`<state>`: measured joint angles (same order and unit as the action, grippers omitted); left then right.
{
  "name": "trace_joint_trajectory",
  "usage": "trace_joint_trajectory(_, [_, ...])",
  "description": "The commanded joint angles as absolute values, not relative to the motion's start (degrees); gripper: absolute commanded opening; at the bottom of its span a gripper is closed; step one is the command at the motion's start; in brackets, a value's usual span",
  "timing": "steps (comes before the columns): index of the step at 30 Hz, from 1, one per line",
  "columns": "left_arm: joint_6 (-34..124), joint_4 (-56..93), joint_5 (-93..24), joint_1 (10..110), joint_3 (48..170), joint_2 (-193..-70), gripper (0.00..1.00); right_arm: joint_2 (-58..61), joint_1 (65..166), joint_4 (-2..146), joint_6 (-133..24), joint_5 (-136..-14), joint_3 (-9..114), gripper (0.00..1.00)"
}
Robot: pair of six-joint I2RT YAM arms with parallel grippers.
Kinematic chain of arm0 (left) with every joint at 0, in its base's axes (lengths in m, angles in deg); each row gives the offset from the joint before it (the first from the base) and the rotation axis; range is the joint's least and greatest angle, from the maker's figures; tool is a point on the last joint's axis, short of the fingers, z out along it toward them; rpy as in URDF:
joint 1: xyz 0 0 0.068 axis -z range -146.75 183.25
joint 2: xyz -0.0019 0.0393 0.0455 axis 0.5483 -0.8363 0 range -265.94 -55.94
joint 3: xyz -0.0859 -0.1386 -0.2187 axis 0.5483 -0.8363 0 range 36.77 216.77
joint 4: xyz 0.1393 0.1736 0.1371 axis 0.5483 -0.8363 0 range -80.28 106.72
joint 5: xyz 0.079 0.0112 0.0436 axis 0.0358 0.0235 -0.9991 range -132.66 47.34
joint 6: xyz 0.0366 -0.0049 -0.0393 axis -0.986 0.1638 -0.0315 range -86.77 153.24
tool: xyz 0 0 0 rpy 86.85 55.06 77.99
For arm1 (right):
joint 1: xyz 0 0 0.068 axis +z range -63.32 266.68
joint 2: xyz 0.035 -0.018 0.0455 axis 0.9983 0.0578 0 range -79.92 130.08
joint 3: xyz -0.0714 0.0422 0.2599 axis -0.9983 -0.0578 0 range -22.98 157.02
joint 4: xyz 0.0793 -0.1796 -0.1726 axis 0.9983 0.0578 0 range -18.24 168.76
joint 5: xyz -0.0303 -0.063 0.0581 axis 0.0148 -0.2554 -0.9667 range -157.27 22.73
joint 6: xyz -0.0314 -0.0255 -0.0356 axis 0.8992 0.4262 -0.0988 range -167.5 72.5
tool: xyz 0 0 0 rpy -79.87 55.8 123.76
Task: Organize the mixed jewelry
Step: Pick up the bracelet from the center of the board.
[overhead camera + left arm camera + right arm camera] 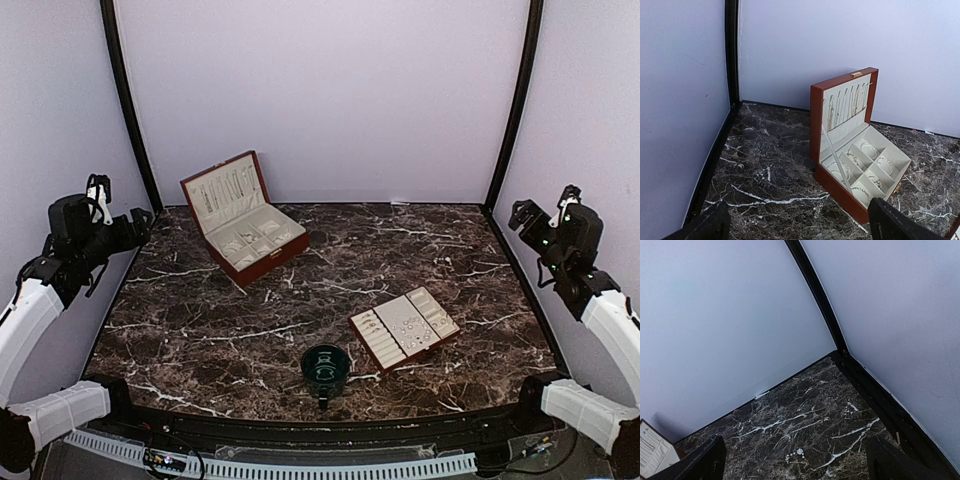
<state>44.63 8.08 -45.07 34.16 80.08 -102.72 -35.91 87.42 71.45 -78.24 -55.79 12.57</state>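
Dark marble table (300, 300) lies under me. My left claw (140, 220) and right claw (520, 215) hang up high at the sides, fingers wide apart, holding nothing. The mixed jewelry (408, 322) sits on a flat tray (422, 351) by the green cup (326, 366), I guess so I can reach it.

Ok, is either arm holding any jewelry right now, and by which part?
Nothing is held. The left gripper and right gripper both hang above the table, jaws open and empty.
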Motion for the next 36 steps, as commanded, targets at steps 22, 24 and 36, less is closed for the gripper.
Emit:
trace_joint_trajectory(22, [46.24, 6.77, -48.94, 33.96, 81.46, -107.27, 0.99, -12.87, 92.28, 83.71, -71.82, -63.57, 23.87, 0.84])
trace_joint_trajectory(24, [46.24, 7.16, -49.3, 33.87, 81.29, -107.32, 0.99, -9.34, 93.81, 83.52, -71.91, -62.54, 24.84, 0.77])
trace_joint_trajectory(36, [45.48, 6.19, -49.15, 33.62, 81.94, -107.75, 0.99, 18.96, 96.96, 90.92, -67.63, -58.04, 42.94, 0.3])
